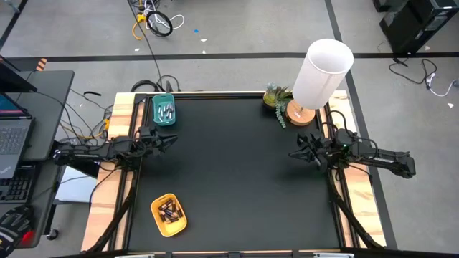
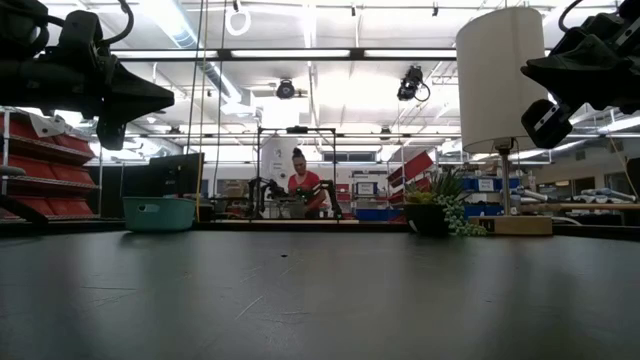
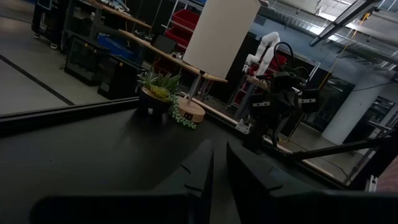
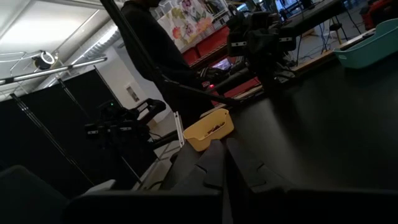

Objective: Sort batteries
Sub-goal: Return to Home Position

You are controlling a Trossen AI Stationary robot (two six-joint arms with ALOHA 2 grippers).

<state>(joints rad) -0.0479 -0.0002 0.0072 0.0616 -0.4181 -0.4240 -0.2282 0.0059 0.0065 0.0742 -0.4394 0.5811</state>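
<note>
**Entry: batt. sort, closing stage**

1. Yellow tray (image 1: 178, 227): near-left corner of surface (image 1: 237, 172). Holds the dark batts (image 1: 169, 211) in a heap. Axes too small to read.
2. Left pincer (image 1: 172, 140): at left edge, approx. mid-depth, raised well above surface per low view (image 2: 160, 100). Fingers clenched to a thin slit in its wrist view (image 3: 219, 149), nothing between them. Arm reaches in from left side, roughly level, tip pointing across to the right arm.
3. Right pincer (image 1: 295, 154): at right edge, approx. same depth, also raised. Fingers clenched in its wrist view (image 4: 222, 144), nothing held. Arm reaches in from right side and mirrors the left. Its wrist view looks across at the yellow tray (image 4: 208, 132).
4. Teal tray (image 1: 155, 115): far-left corner, just beyond left pincer; also in low view (image 2: 158, 213). Holds the silver batts (image 1: 166, 111), which seem to lie mostly along the tray's long side, i.e. near-to-far.
5. Plant (image 1: 276, 97) and lamp (image 1: 323, 72): far-right corner, beyond right pincer.

**Key relation:** all batts seen lie in the two left-side trays, dark ones nearward of left pincer and silver ones just farward. Left arm is nearer to both, right arm well apart. No batt. spotted outside the trays.

**Judgement:** sort looks done. Next move likely needs no grasp, only both arms folding back clear of the trays.
</note>
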